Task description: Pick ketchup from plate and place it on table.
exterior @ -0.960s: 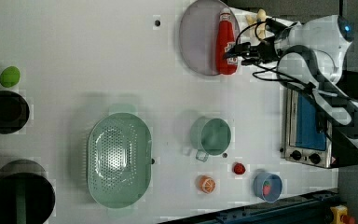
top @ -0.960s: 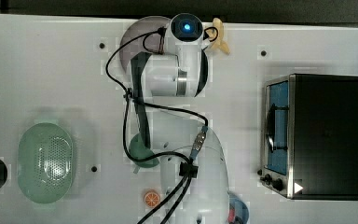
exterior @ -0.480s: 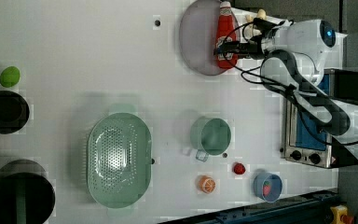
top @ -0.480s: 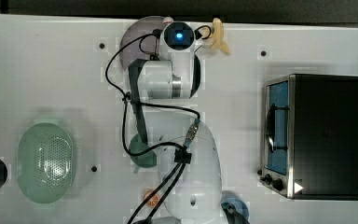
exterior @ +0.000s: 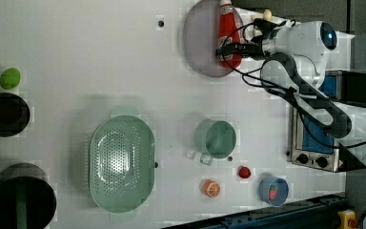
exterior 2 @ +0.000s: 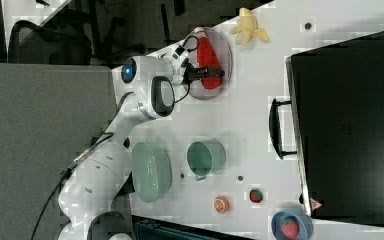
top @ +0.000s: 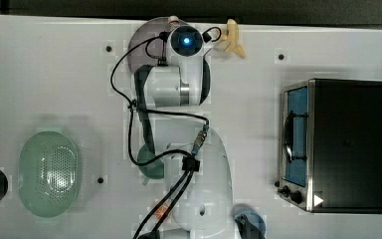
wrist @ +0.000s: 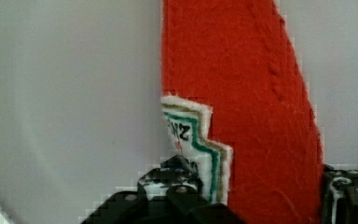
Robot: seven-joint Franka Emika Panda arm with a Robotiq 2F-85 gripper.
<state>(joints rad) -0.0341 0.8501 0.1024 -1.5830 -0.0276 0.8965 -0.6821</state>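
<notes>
On the plate [exterior: 202, 45], near the far edge of the table [exterior: 100, 62], the ketchup [exterior: 227, 33] lies flat. Both fingers of the gripper [wrist: 256, 198] stand at either side of the bottle's body, touching it; whether they clamp it firmly cannot be told.

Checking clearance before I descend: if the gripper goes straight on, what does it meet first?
The ketchup: the gripper straddles it, with the plate right beneath it.
</notes>
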